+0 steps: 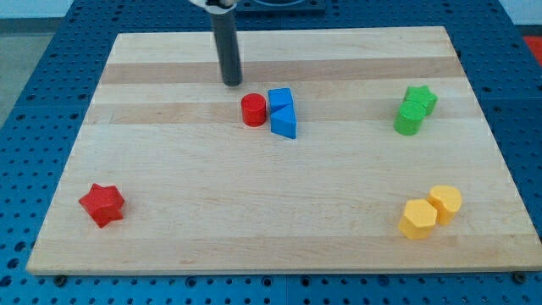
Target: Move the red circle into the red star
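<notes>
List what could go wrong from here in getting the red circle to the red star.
1. My tip sits just above the red circle, slightly left; pushing from there would probably send it down, not toward the far red star at lower left.
2. The circle touches the blue blocks; repositioning to its right may knock them.

A pale wooden board (279, 212) carries eight small blocks. Near its top centre, a red circle (253, 110) touches a blue cube (280, 100) and blue triangle (285, 123). A red star (102, 204) sits bottom left. A green star (420, 97) and green circle (408, 119) touch at right. A yellow hexagon (417, 219) and yellow heart (445, 202) touch bottom right.
</notes>
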You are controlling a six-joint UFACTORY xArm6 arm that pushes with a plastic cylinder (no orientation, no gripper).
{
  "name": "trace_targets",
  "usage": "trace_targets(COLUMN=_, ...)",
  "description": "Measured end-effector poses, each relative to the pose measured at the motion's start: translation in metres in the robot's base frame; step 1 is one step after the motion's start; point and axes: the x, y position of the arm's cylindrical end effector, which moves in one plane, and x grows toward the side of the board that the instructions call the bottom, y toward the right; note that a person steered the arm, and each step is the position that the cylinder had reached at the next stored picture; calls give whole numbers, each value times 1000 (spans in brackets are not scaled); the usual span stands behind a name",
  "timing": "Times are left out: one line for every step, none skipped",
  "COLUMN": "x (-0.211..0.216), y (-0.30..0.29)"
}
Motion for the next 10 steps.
trace_targets(x=0, y=19)
trace_targets(x=4, y=30)
trace_targets(x=20, y=30)
trace_targets(x=37, y=30)
trace_targets(x=51, y=30)
trace_targets(x=65, y=30)
trace_targets(x=80, y=30)
trace_targets(x=97, y=30)
trace_targets(x=111, y=30)
trace_targets(x=125, y=31)
